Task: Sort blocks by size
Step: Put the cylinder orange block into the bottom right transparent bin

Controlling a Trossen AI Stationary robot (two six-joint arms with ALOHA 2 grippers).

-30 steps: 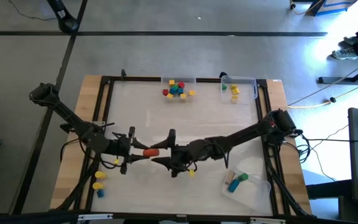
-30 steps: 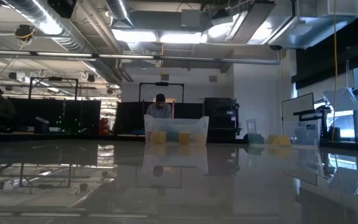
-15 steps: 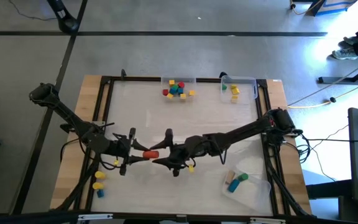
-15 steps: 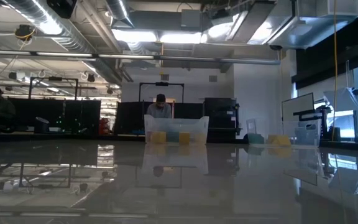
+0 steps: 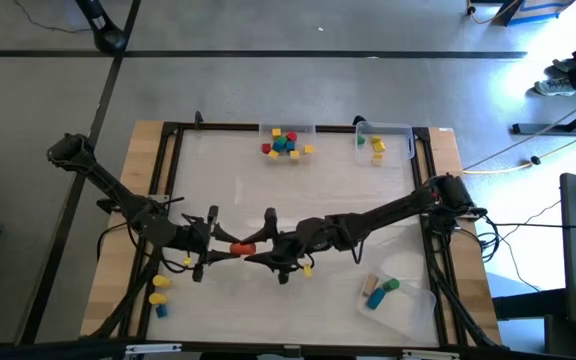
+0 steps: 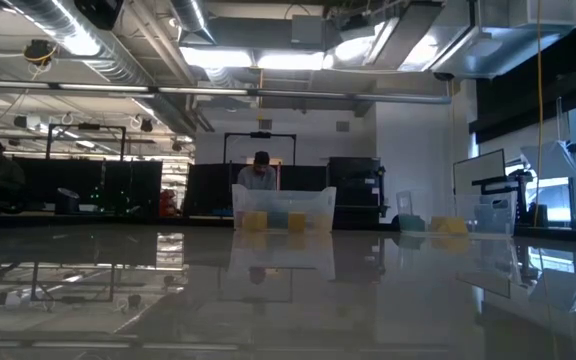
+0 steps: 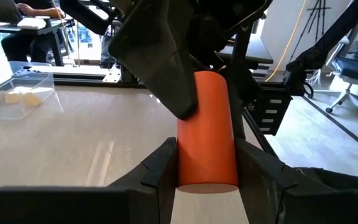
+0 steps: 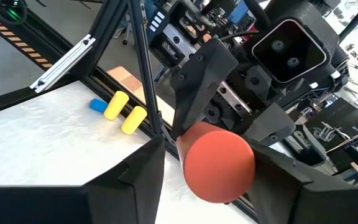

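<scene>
Your orange cylinder block (image 7: 207,130) hangs above the middle of the desk (image 5: 268,190), clamped at one end between the fingers of your left hand (image 5: 215,249). Your right hand (image 5: 268,240) meets it from the other side, its fingers (image 8: 145,165) part open around the free end; whether they touch it, you cannot tell. Two yellow cylinders (image 8: 124,112) and a blue block (image 8: 98,105) lie near the desk's left edge.
</scene>
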